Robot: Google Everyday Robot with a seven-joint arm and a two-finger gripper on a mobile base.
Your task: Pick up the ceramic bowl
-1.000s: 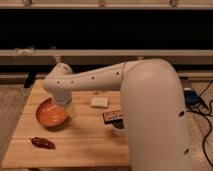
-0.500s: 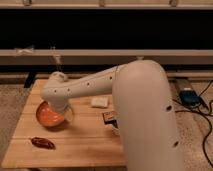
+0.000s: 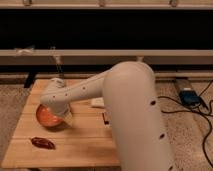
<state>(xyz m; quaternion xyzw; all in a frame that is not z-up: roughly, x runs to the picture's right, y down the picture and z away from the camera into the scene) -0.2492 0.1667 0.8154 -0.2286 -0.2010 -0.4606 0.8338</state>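
– While the arm reaches across the counter (image 3: pixel 85 145), where is the bowl?
– Bowl (image 3: pixel 46 117) is on the left part of the counter, toward the back. Glossy orange inside, darker rim. The gripper (image 3: pixel 60 114) hangs right at its near-right edge, and the wrist covers a good part of the dish.
– Jaws?
– Spread wide, pinching nothing that I can make out. Whether a tip touches the rim I cannot tell, because the wrist hides it.
– Handling?
– Judgement only. Ceramic, so stiff, with no give under the jaws. Likely heavy for its size, and the glaze is slick. Brittle too: a drop onto the wood or a hard knock at the rim could chip it.
– Where to take hold?
– At the rim, one jaw inside the wall and one outside, on the side nearest the wrist. The wall is shallow and flared, so bite low enough that it cannot slide out. Held at one edge, its weight hangs off the far side and wants to tip the dish. Firm squeeze, slow lift.
– Neighbours?
– A dark red item (image 3: pixel 42 143) lies front-left, apart from the bowl. A white piece (image 3: pixel 97 102) lies to the right, by the arm. Neither crowds the rim.
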